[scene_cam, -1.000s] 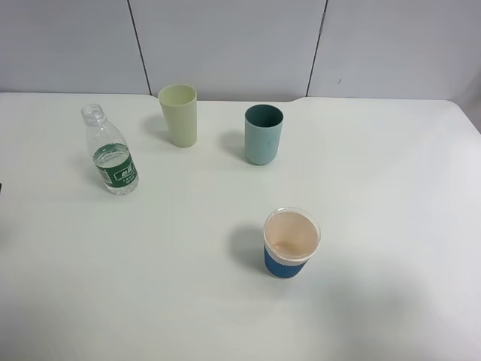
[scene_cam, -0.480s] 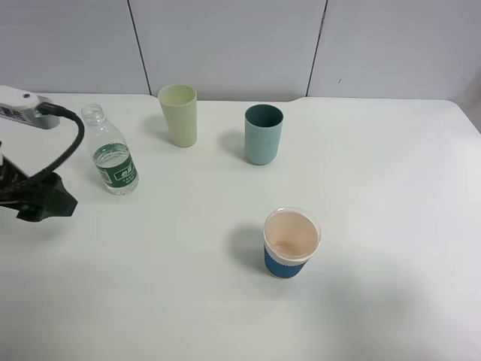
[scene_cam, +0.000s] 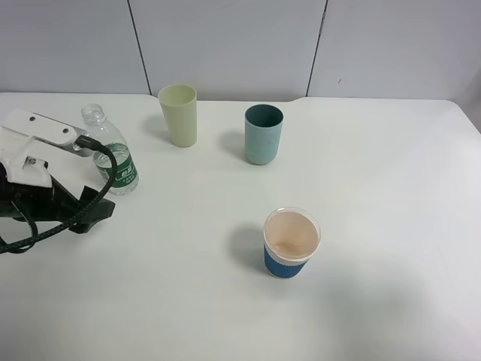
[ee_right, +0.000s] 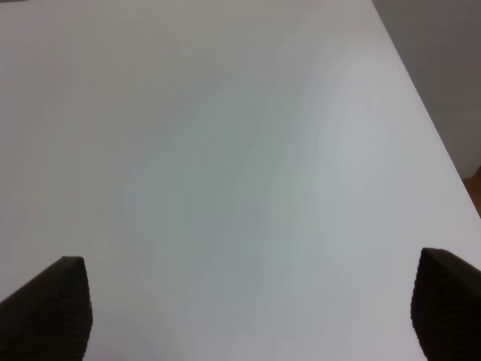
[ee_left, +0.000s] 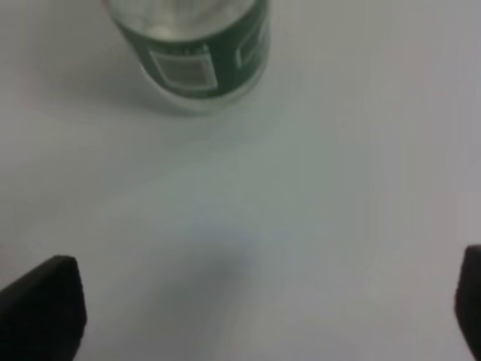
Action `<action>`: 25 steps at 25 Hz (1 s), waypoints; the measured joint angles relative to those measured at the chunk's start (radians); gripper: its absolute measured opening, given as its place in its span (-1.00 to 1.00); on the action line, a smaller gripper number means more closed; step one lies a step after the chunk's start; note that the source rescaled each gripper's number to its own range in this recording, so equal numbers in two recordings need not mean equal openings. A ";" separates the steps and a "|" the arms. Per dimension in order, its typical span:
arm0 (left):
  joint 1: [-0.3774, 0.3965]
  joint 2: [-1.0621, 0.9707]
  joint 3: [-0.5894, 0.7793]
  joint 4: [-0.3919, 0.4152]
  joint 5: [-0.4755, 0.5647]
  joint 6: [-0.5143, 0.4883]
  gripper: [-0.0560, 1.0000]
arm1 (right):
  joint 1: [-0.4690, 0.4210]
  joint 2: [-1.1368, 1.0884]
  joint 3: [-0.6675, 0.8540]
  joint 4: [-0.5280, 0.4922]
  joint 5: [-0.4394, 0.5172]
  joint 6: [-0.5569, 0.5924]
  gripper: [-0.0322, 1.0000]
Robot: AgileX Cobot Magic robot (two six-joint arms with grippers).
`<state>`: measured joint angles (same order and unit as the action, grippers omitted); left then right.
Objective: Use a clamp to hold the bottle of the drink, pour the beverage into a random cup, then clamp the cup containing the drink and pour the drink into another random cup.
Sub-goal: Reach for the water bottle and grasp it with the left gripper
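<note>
High view over table (scene_cam: 376,150), left wrist near shared bottle (ee_left: 197,53), right wrist low

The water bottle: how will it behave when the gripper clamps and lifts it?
The bottle looks like thin clear plastic, so it probably dents under a hard squeeze. It seems uncapped and partly filled, so tilting may spill it. Standing tall, it could tip.

Looks like a robot lab: white table (scene_cam: 391,226) against grey panelled wall (scene_cam: 225,45).

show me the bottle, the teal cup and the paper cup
bottle (scene_cam: 126,174), exterior high view, green label
teal cup (scene_cam: 262,143), exterior high view, side wall
paper cup (scene_cam: 284,265), exterior high view, blue band
</note>
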<state>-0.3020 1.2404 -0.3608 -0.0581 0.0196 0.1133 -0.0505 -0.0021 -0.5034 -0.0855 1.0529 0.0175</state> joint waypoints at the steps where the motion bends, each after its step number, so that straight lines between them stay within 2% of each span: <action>1: 0.000 0.006 0.015 -0.001 -0.048 0.000 1.00 | 0.000 0.000 0.000 0.000 0.000 0.000 0.13; 9: 0.000 0.121 0.106 -0.003 -0.419 -0.046 1.00 | 0.000 0.000 0.000 0.000 0.000 0.000 0.13; 13: 0.000 0.215 0.113 -0.003 -0.571 -0.049 1.00 | 0.000 0.000 0.000 0.000 0.000 0.000 0.13; 18: 0.000 0.337 0.115 -0.003 -0.710 -0.050 1.00 | 0.000 0.000 0.000 0.000 0.000 0.000 0.13; 25: 0.000 0.464 0.115 -0.003 -1.000 -0.051 1.00 | 0.000 0.000 0.000 0.000 0.000 0.000 0.13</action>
<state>-0.3020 1.7048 -0.2453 -0.0611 -0.9802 0.0626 -0.0505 -0.0021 -0.5034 -0.0855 1.0529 0.0175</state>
